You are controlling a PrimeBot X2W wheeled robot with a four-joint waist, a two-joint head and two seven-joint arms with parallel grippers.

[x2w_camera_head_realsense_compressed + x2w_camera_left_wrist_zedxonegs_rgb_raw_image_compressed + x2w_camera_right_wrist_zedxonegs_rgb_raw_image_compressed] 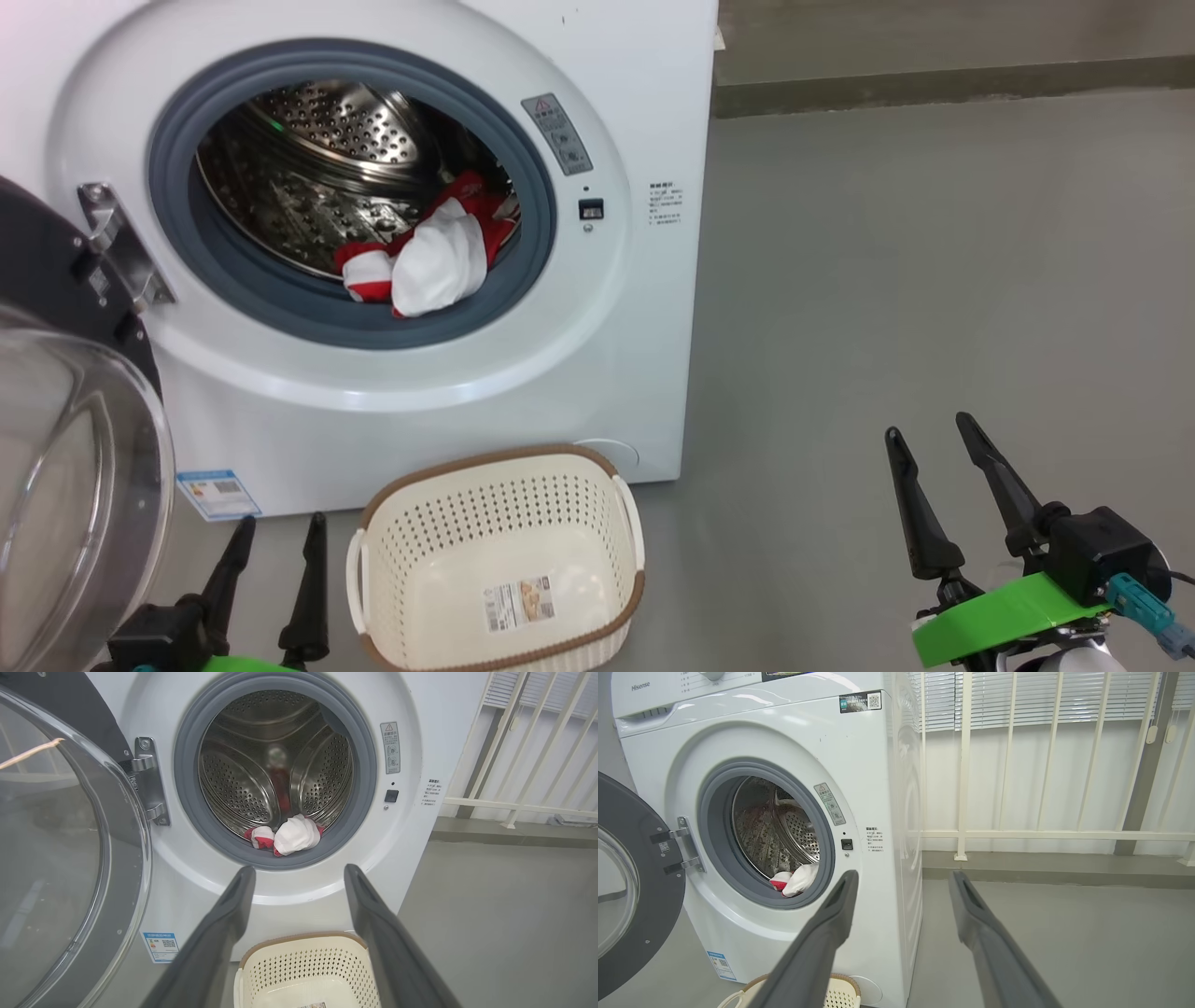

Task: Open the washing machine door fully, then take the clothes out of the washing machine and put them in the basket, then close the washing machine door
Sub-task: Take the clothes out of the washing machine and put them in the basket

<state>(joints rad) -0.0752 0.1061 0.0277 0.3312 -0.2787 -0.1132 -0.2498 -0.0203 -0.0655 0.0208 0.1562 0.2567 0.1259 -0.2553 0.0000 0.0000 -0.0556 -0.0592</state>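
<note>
The door [65, 439] hangs wide open just to the left of the left end effector [280, 525]. The step in hand looks like fetching the clothes [434, 257]. They lie at the front lip of the drum [317, 187], ahead of and above that end effector's spread, empty fingers. The right end effector [929, 427] is likewise released and holds nothing, well off to the right over bare floor [934, 280].

The left one is better placed. It should rise clear of the door glass, pinch deep into the white bunch, then lift it over the grey rubber ring [537, 177] so that nothing snags. The empty basket [495, 523] stands just beside it on the right.

The washing machine [607, 373] reads "Hisense" [644, 687]. It also carries a warning-triangle label [557, 133], a blue QR sticker [217, 493] and small print too fine to read.
</note>
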